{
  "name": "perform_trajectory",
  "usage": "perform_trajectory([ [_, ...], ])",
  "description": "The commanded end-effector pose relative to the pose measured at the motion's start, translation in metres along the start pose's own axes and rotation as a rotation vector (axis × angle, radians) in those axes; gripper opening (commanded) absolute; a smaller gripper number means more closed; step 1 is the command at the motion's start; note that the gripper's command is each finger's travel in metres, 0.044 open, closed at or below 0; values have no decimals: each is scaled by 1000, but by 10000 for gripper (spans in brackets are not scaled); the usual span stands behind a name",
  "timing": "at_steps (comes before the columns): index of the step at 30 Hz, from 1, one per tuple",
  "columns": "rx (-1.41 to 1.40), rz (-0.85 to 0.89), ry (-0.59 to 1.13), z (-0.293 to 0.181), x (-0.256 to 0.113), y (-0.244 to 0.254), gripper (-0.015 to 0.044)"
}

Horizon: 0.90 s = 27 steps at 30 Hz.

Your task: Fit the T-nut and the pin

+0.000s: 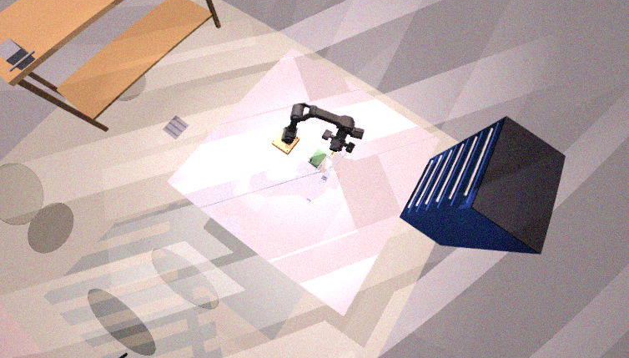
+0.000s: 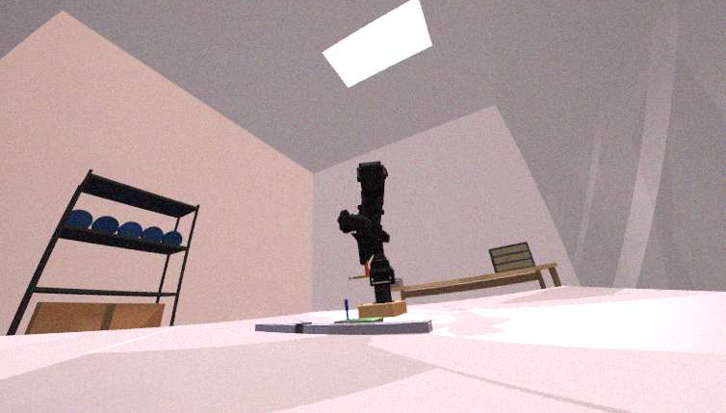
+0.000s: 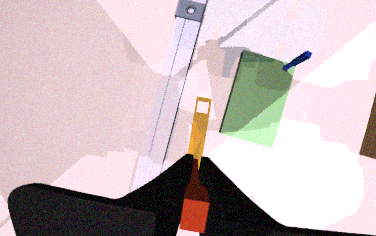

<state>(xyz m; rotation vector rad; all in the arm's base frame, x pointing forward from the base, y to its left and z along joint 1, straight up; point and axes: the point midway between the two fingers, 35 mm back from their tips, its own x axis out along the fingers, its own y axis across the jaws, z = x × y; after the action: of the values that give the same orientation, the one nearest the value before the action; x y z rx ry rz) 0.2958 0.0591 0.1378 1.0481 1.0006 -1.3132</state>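
While the claw grips the orange handle, the rail lies off toward eleven o'clock in the wrist view, slanting roughly one-to-seven.

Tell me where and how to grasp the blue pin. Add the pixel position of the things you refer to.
Grip the blue pin's (image 2: 347, 309) (image 3: 298, 60) upper shaft, probably from above, the tool's (image 1: 332, 151) (image 2: 366, 263) (image 3: 198, 159) fingers on opposite sides: it stands upright, slim, its top free above the green tray (image 1: 318, 158) (image 2: 359, 320) (image 3: 255, 100).

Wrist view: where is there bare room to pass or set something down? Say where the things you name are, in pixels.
Between the green tray (image 1: 318, 158) (image 2: 358, 321) (image 3: 255, 100) and tan base (image 1: 286, 148) (image 2: 382, 310) (image 3: 369, 135); also across the rail (image 1: 337, 158) (image 2: 369, 328) (image 3: 172, 80) from the tray. Crowded: the rail-tray gap, beneath the held T-nut (image 1: 332, 153) (image 2: 357, 278) (image 3: 198, 135).
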Motion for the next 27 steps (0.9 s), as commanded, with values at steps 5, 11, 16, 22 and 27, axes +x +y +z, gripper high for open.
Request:
perform_trajectory([
  [5,11,-10,3,-11,-1,8,-150],
  [11,21,-12,3,-18,-2,15,-150],
  [16,29,-14,4,-24,-3,20,-150],
  [22,39,-16,4,-32,-4,26,-150],
  [27,47,-18,5,-39,-5,31,-150],
])
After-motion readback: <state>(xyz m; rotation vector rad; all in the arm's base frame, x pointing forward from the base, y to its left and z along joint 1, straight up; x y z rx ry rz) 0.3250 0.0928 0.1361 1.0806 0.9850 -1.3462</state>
